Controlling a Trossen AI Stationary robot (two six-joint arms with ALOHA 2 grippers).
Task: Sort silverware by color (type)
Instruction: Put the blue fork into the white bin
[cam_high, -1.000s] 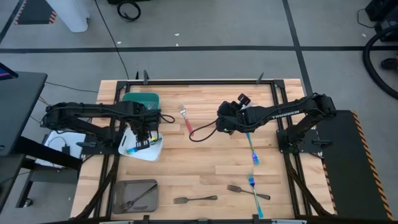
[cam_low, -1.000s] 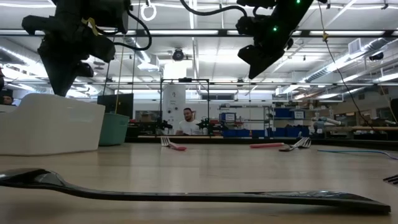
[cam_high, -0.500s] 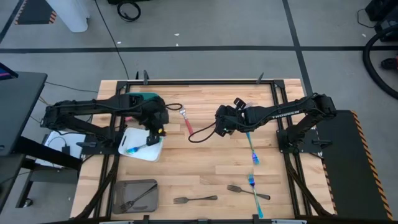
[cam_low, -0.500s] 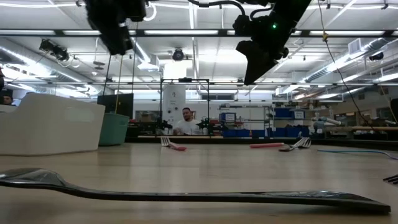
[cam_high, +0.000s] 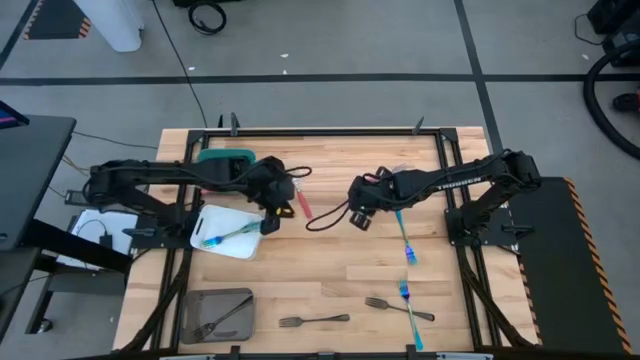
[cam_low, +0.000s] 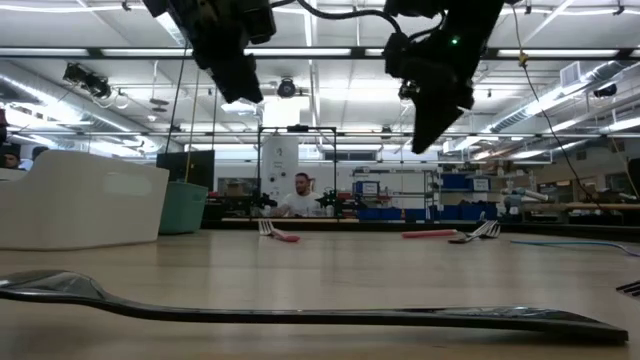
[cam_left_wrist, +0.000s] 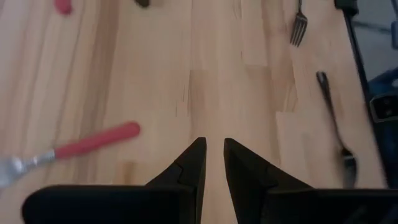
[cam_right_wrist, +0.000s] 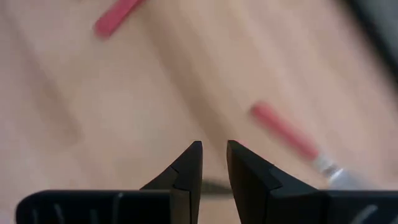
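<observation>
The left gripper (cam_high: 277, 196) hangs above the table (cam_high: 330, 265) with its fingers (cam_left_wrist: 194, 163) a narrow gap apart and nothing between them. A red-handled fork (cam_left_wrist: 74, 148) lies on the wood just beside its tips, and the white bin (cam_high: 226, 232) holding a blue-handled utensil (cam_high: 228, 236) sits close to its left. The right gripper (cam_high: 358, 215) hovers facing it, jaws likewise slightly parted and empty; blurred red handles (cam_right_wrist: 283, 132), probably forks, lie ahead of it. Blue-handled forks (cam_high: 406, 245) rest in front of the right arm.
</observation>
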